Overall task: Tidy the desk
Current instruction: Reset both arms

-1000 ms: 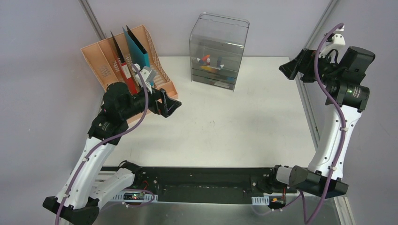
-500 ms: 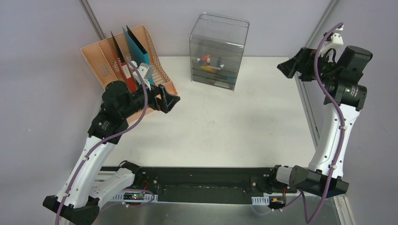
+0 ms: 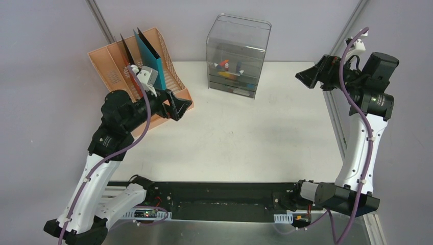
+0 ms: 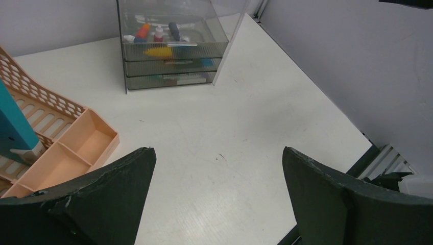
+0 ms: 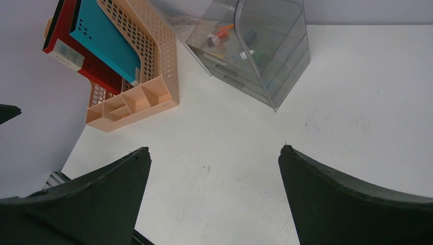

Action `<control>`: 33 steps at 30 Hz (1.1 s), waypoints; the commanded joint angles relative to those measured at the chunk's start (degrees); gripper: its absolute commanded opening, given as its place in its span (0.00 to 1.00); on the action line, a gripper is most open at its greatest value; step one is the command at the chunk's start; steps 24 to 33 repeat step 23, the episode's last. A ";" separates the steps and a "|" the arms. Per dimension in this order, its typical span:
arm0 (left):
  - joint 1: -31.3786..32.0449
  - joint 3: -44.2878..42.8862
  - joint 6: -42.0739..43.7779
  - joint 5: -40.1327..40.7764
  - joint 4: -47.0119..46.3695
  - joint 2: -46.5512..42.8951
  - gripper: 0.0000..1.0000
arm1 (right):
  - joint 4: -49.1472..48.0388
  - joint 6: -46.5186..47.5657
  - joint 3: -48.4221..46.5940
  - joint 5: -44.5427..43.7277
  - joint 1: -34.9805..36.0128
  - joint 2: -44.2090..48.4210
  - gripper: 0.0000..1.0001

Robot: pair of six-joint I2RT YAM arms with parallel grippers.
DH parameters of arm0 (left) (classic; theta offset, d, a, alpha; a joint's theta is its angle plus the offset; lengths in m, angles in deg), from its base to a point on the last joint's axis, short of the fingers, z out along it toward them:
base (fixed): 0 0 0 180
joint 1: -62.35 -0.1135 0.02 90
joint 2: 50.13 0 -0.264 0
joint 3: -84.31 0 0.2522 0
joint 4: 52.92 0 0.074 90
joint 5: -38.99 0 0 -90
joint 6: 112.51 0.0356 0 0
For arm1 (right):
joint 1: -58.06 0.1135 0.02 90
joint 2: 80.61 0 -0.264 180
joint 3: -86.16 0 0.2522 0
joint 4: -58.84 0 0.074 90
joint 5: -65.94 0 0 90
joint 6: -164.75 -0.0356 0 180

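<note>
The desk (image 3: 240, 138) is a large white tabletop with a black front rail; its bare surface also fills the left wrist view, desk (image 4: 214, 122), and the right wrist view, desk (image 5: 327, 122). My left gripper (image 3: 176, 106) hangs above the desk's left part, just in front of the peach rack, open with nothing between its fingers; in its own view, the left gripper (image 4: 218, 155) shows only bare desk between the tips. My right gripper (image 3: 310, 75) is raised near the desk's far right edge, open and empty, as the right gripper (image 5: 212, 153) shows.
A peach slotted file rack (image 3: 110, 64) holding red and teal folders stands at the back left. A clear grey drawer box (image 3: 237, 56) with small coloured items inside stands at the back centre. An aluminium frame rail (image 3: 334, 117) runs along the right edge.
My left gripper has drawn back leftward and up toward the rack. The right gripper has shifted slightly left. Both stayed open.
</note>
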 commanded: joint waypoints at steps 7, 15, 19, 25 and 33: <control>-0.64 -0.58 0.94 2.11 -0.14 0.56 0.99 | -4.75 -3.13 2.25 4.14 0.39 1.69 1.00; -0.64 0.14 2.41 2.54 -0.56 0.77 0.99 | -5.85 -5.25 2.55 4.43 0.40 1.67 1.00; -0.62 -0.26 2.71 2.53 -0.58 0.55 0.99 | -5.89 -5.33 2.55 4.13 0.30 1.76 1.00; -0.62 -0.48 2.98 2.75 -0.66 0.46 0.99 | -6.41 -5.31 3.15 3.62 0.30 1.85 1.00; -0.62 -0.48 2.98 2.75 -0.66 0.46 0.99 | -6.41 -5.31 3.15 3.62 0.30 1.85 1.00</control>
